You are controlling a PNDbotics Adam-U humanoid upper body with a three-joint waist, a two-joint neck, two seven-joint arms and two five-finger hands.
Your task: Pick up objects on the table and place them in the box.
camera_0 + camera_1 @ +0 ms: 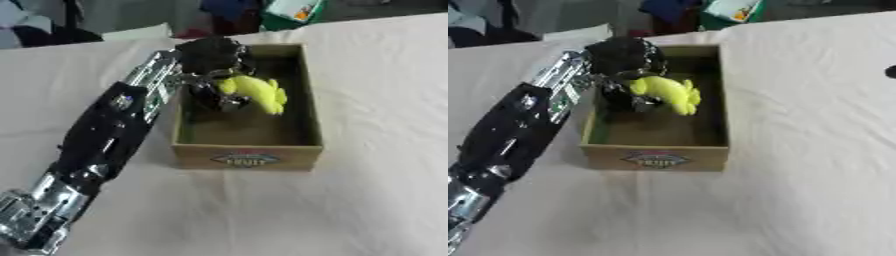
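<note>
Evidently poised for release: left black robot hand [210, 62] curled around soft yellow plush toy [255, 92], held above open brown cardboard box [248, 156], near its 12 o'clock wall, on white cloth-covered surface [385, 150].

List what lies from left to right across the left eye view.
Left arm → left hand over the box → yellow toy in its fingers → box's right wall → bare white tablecloth.
</note>
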